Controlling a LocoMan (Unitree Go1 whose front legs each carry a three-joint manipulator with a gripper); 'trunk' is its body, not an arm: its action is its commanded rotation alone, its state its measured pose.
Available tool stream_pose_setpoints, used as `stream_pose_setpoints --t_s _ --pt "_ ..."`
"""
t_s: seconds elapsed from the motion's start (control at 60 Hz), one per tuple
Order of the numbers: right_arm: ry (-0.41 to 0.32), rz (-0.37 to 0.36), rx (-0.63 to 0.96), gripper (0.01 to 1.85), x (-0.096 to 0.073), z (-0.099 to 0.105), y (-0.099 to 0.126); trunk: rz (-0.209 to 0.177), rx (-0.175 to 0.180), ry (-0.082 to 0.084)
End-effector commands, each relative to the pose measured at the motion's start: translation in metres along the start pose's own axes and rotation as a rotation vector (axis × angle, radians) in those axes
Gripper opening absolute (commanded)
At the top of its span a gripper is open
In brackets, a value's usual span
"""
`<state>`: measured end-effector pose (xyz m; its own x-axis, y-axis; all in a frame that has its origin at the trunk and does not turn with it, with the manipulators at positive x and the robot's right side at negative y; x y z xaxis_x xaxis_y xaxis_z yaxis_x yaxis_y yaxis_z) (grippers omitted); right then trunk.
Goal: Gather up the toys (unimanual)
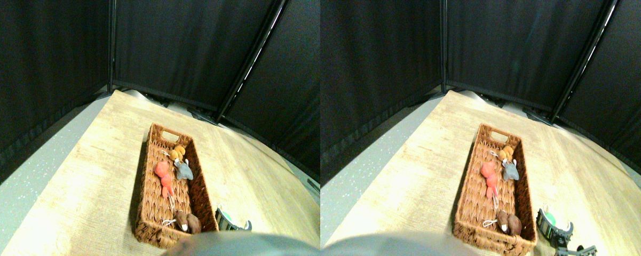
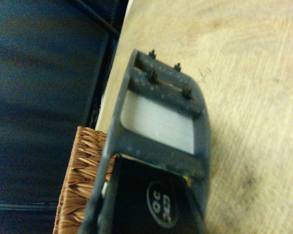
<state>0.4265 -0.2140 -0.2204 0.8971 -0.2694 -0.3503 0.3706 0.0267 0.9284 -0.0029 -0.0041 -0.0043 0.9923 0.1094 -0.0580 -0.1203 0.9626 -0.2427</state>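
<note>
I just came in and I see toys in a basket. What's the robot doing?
It is tidying soft toys into the wicker basket on the wooden table. Four are inside: an orange toy and a grey toy at the far end, a red toy in the middle, a brown toy nearest. The right gripper sits beside the basket's near corner, with something green showing at it.

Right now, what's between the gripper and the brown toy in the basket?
In the stereo pair view, only the basket's right wicker wall separates the right gripper from the brown toy.
</note>
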Motion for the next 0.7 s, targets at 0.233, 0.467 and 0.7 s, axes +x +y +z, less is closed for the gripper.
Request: stream_pose_setpoints --t_s 0.233,0.467,0.7 --pt "-0.043 -0.006 0.04 0.82 0.017 0.004 -0.01 0.017 -0.017 0.016" --pt "-0.076 -0.021 0.071 0.83 0.028 0.013 -0.014 0.013 -0.008 0.017" --pt "-0.079 -0.022 0.082 0.77 0.033 0.015 -0.012 0.014 -0.005 0.018"
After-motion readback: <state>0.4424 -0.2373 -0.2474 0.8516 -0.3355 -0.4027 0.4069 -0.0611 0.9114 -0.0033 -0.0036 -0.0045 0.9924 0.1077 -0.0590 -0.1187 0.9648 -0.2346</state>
